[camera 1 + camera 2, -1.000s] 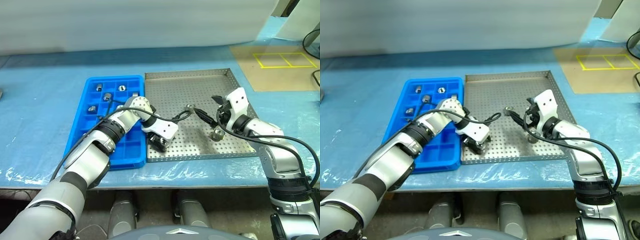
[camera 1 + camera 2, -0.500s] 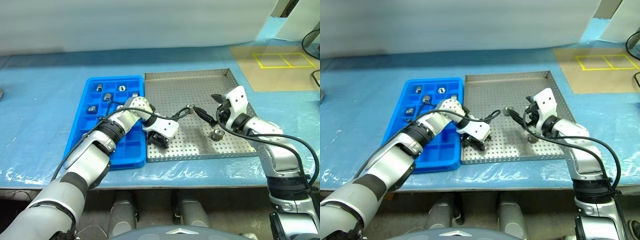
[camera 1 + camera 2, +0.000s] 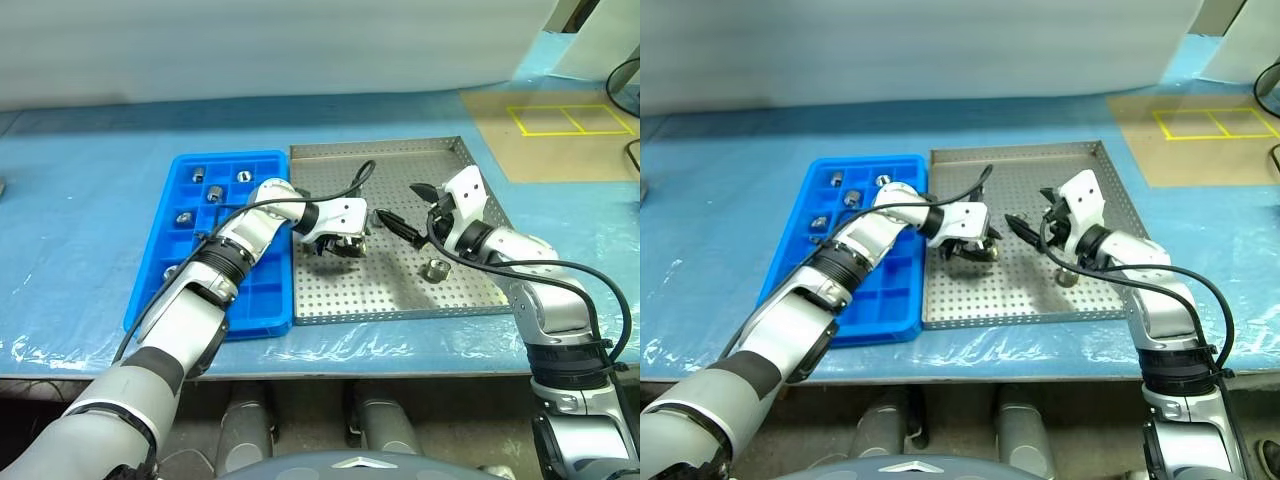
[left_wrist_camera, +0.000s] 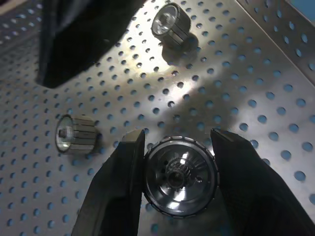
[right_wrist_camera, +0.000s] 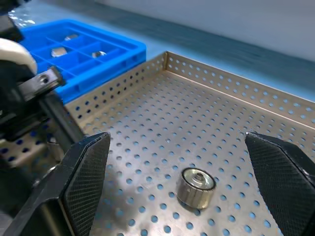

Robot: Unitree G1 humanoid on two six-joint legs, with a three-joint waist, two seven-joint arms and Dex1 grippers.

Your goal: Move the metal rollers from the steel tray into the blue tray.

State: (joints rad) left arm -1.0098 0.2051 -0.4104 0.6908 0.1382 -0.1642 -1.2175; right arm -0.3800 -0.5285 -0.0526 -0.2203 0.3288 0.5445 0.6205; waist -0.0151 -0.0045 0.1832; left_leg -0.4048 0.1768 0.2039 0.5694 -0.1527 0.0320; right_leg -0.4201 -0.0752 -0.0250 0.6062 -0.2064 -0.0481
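You had a blue sheet [image 3: 90, 200] over the table, and a brown board [image 3: 560, 140] with yellow tape squares [image 3: 570, 120] lay far right.

Bright even light, glare on steel tray [image 4: 256, 73]

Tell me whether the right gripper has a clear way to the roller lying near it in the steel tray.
Probably yes. The right gripper is open, holds nothing, and the loose roller lies on the steel tray just below it. The left gripper, shut on another roller, is off to the side.
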